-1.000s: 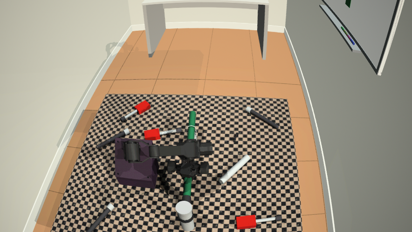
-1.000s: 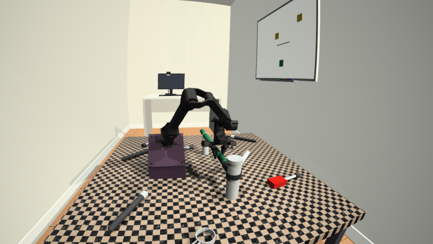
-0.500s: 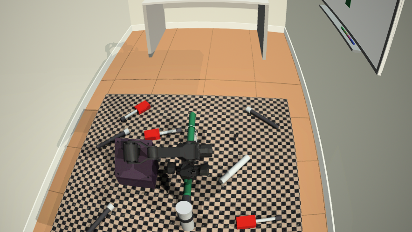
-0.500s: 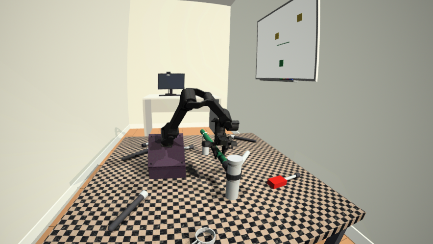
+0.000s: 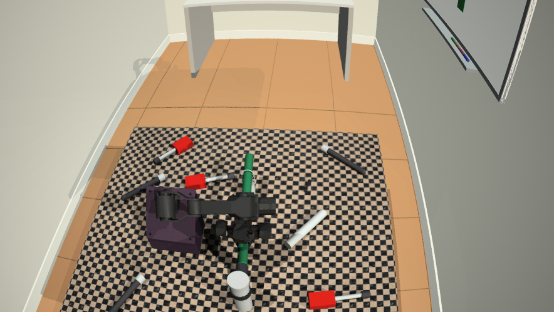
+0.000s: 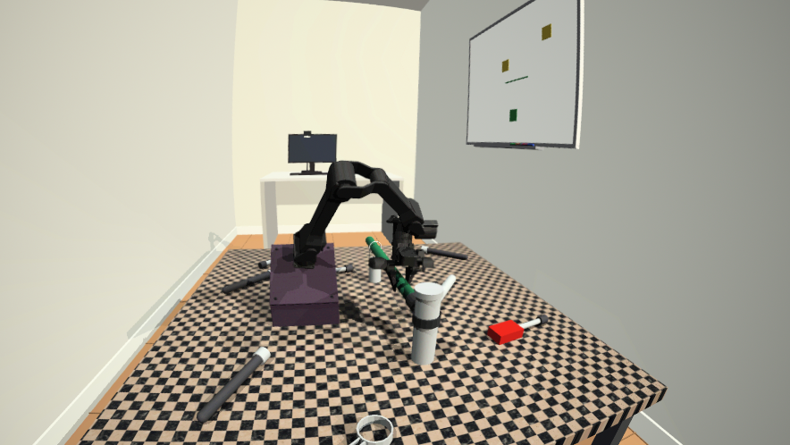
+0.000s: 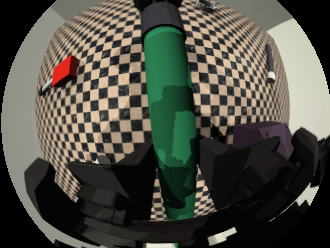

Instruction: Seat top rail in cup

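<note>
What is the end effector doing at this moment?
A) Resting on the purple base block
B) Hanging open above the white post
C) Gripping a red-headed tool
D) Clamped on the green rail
D: the end effector is shut on the green rail, with a dark finger on either side of it in the wrist view, while the rail's far end meets the dark cup.

Arm arched forward, tool (image 7: 174, 179) clamped, pointing down.

Office room: desk (image 6: 331, 180) with monitor (image 6: 312, 149), wall whiteboard (image 6: 522, 77).
</note>
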